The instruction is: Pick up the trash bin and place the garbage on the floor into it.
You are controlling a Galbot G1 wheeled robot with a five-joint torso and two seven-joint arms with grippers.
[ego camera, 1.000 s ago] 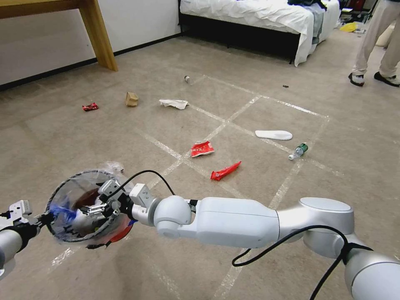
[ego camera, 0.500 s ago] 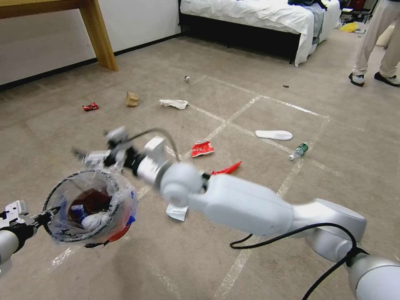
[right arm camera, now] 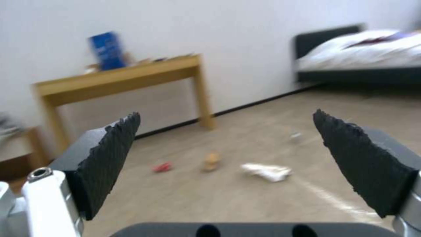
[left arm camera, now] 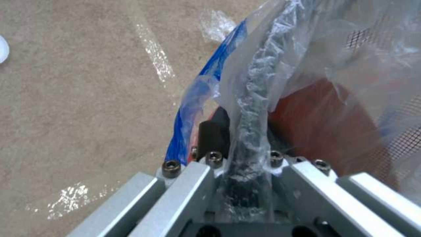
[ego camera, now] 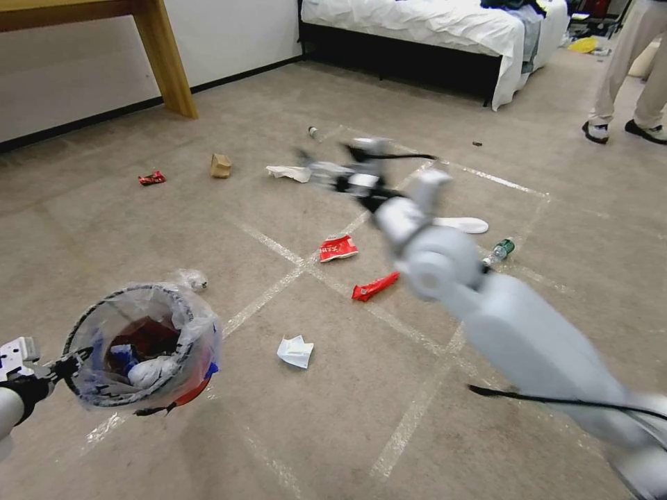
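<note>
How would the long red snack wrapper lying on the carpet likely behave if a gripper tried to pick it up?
The long red snack wrapper lies flat and creased, so it is probably light and floppy. Its glossy film may slip or crumple between pads. It seems unlikely to roll.

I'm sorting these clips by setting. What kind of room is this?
Most likely a bedroom or hotel-style room: a bed with white bedding, a wooden table by the wall, and carpet underfoot.

Left gripper (left arm camera: 245,164) fingers (left arm camera: 210,138) clamp the trash bin (left arm camera: 250,108) rim above the floor (left arm camera: 79,98)
</note>
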